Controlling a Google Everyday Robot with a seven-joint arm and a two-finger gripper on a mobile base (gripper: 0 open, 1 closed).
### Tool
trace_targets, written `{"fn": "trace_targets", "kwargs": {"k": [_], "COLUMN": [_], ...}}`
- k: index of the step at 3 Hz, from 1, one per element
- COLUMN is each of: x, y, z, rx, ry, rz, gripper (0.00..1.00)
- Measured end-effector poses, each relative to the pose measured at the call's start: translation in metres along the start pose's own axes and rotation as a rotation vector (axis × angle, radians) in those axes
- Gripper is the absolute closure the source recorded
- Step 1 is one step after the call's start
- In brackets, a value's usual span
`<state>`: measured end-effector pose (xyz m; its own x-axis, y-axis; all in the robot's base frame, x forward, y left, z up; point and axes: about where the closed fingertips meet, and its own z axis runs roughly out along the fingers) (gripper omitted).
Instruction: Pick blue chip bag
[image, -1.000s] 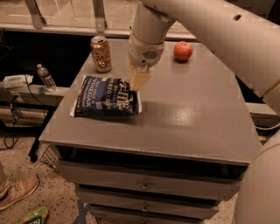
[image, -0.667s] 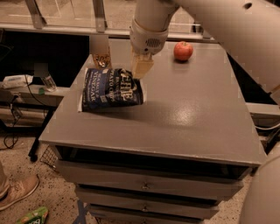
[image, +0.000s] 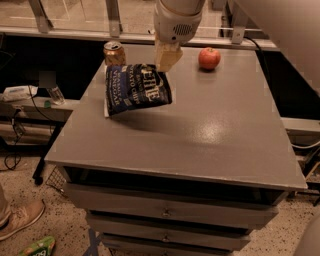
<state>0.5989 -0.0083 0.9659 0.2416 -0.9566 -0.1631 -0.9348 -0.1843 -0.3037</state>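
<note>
Dark navy-blue crinkly chip bag (image: 137, 90) is held pinched at its far corner by the gripper (image: 165, 64), hung over the grey table (image: 215, 125), far-left (shadow underneath). Best lifted straight, slowly.

grey table (image: 210, 125) bears a can (image: 114, 53) at eleven o'clock and an apple (image: 209, 58) at one; the gripper (image: 165, 62) holds the blue chip bag (image: 137, 89) above it.

**Blue chip bag (image: 136, 90) in the claw (image: 165, 64)**

Pinched at its top right corner, hanging tilted just above the grey tabletop (image: 210, 120) — shadow underneath. Behind its left end, a gold can (image: 114, 53); to the right, a red apple (image: 209, 58).
</note>
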Motion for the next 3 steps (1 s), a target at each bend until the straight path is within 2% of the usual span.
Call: {"fn": "trace_targets", "kwargs": {"k": [3], "x": [0.001], "y": [-0.020], "z": [-0.037], "rx": [0.109], "ry": [-0.010], "rz": [-0.022], "gripper": [1.00]}}
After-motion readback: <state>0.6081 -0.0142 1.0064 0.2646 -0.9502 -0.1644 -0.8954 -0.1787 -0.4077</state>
